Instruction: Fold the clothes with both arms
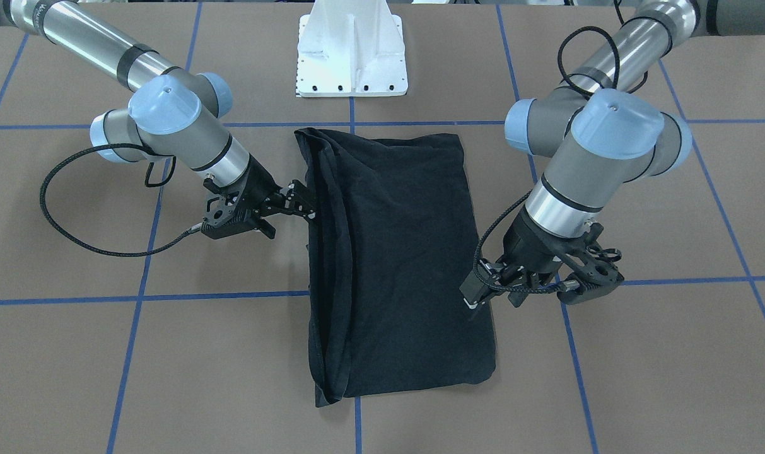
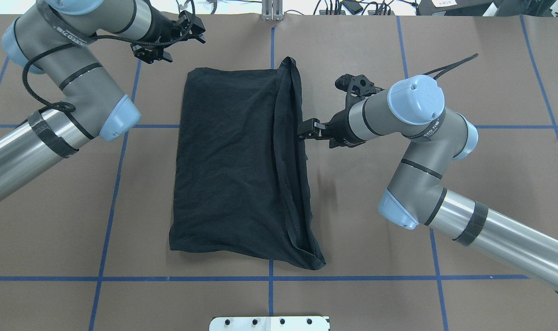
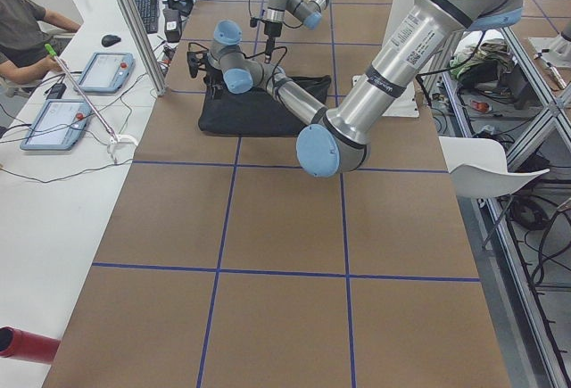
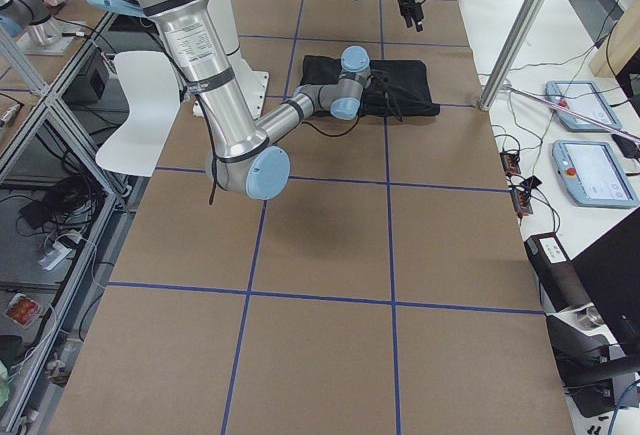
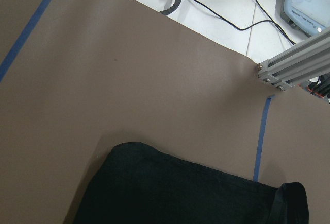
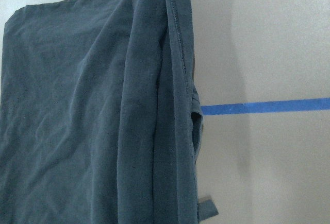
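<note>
The black T-shirt (image 1: 401, 265) (image 2: 232, 161) lies folded lengthwise on the brown table, plain side up, its layered hems bunched along the edge nearest my right arm. My right gripper (image 1: 305, 200) (image 2: 304, 130) sits low at the middle of that edge, fingers apart, tips above the cloth. The right wrist view shows the same edge of the shirt (image 6: 77, 121) close up. My left gripper (image 1: 492, 296) (image 2: 193, 32) hangs open in the air past the shirt's far corner on my left, holding nothing. The left wrist view looks down on that shirt corner (image 5: 180, 193).
The white pedestal base (image 1: 350, 57) (image 2: 269, 323) stands at the robot's side of the shirt. Blue tape lines (image 2: 269, 278) grid the table. An aluminium post (image 5: 294, 64) and a desk with tablets (image 3: 103, 71) border the far side, where a person (image 3: 27, 31) sits.
</note>
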You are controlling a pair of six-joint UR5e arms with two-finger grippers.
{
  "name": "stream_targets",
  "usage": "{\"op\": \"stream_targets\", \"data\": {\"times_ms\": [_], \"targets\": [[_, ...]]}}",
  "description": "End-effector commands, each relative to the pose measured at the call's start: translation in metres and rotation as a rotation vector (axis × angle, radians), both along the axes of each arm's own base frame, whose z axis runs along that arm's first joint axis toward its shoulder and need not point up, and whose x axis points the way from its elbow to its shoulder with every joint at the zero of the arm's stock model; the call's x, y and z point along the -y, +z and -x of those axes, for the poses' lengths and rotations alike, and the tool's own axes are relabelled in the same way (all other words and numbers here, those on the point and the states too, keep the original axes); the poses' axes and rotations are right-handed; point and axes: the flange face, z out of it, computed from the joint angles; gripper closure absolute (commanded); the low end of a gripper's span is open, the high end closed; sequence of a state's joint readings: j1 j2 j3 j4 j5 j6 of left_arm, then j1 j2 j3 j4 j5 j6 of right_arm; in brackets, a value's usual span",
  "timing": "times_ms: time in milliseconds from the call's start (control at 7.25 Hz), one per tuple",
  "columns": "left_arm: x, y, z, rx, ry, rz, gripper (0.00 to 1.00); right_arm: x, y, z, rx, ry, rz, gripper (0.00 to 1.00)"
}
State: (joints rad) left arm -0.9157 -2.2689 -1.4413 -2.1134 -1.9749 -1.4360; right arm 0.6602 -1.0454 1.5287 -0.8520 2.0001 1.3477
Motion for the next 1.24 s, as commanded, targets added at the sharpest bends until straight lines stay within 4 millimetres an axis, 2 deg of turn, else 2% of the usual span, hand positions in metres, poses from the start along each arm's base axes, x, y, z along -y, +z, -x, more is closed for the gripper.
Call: {"op": "stream_targets", "data": {"times_ms": [0, 138, 276, 414, 689, 827, 965, 1103], "targets": [[-0.021, -0.028, 0.021, -0.034, 0.004, -0.086, 0.00, 0.001, -0.002, 0.004, 0.003, 0.000, -0.001, 0.00], [-0.043, -0.046, 0.038, -0.069, 0.004, -0.132, 0.00, 0.002, 0.000, 0.005, -0.001, 0.002, 0.009, 0.00], [-0.068, -0.047, 0.056, -0.086, 0.004, -0.159, 0.00, 0.008, 0.009, 0.012, -0.019, 0.002, 0.017, 0.01], [-0.081, -0.050, 0.065, -0.091, 0.015, -0.194, 0.00, 0.017, 0.006, 0.018, -0.023, 0.007, 0.023, 0.01], [-0.086, -0.064, 0.068, -0.099, 0.021, -0.232, 0.00, 0.054, -0.009, 0.046, -0.047, 0.023, 0.038, 0.01], [-0.086, -0.072, 0.067, -0.104, 0.019, -0.242, 0.00, 0.074, -0.003, 0.053, -0.070, 0.032, 0.049, 0.01], [-0.086, -0.077, 0.069, -0.099, 0.022, -0.256, 0.00, 0.088, 0.017, 0.057, -0.057, 0.037, 0.016, 0.01], [-0.085, -0.085, 0.069, -0.105, 0.020, -0.265, 0.00, 0.098, 0.022, 0.049, -0.049, 0.051, 0.007, 0.02]]}}
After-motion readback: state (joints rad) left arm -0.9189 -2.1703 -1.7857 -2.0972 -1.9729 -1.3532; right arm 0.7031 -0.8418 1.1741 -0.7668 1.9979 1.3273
